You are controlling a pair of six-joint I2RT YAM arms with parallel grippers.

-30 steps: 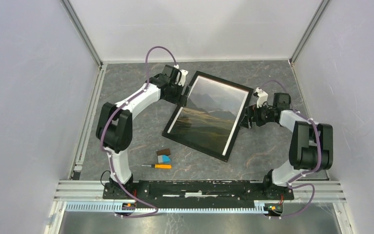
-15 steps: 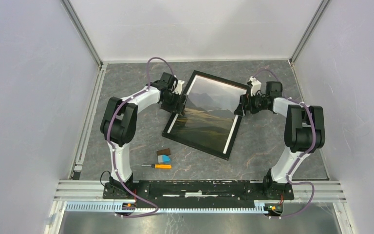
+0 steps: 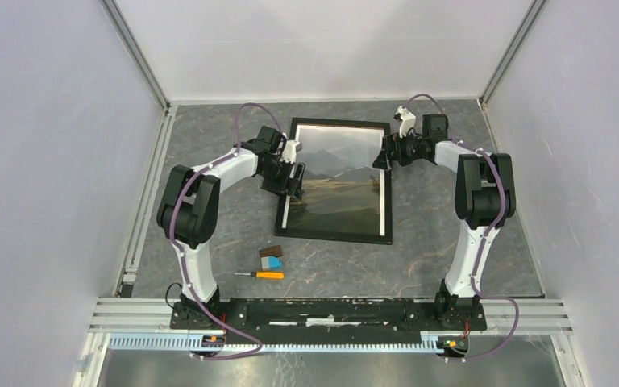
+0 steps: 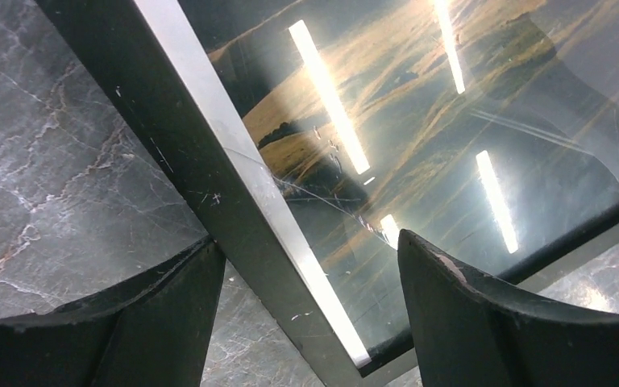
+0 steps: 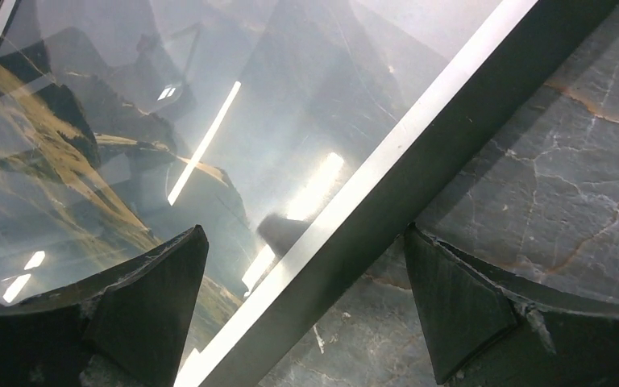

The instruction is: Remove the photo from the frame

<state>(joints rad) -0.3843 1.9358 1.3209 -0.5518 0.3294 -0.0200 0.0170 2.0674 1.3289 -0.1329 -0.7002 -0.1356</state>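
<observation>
The frame [image 3: 335, 239] lies flat at the far middle of the bench [image 3: 209, 137], and the photo [image 3: 342, 189] is inside it under glossy glass, bright strips of light mirrored across its hills. Out to the left gripper [image 3: 294, 179]: it's low over the frame's left edge, jaws spread wide. In the wrist view, one finger [image 4: 153, 322] is over bare stone and the other [image 4: 467, 322] over the glass, nothing pinched. Its arm bows out left at the elbow, forearm sweeping in rightward. The right gripper [image 3: 385, 155] mirrors it near the far right corner, jaws fully parted astride the black border, elbow high on the right, forearm pointing left. Nearer the bases, just off the frame's near left corner, lie a small brown block [image 3: 272, 251], a blue block [image 3: 273, 262] and an orange-handled screwdriver [image 3: 263, 275].
</observation>
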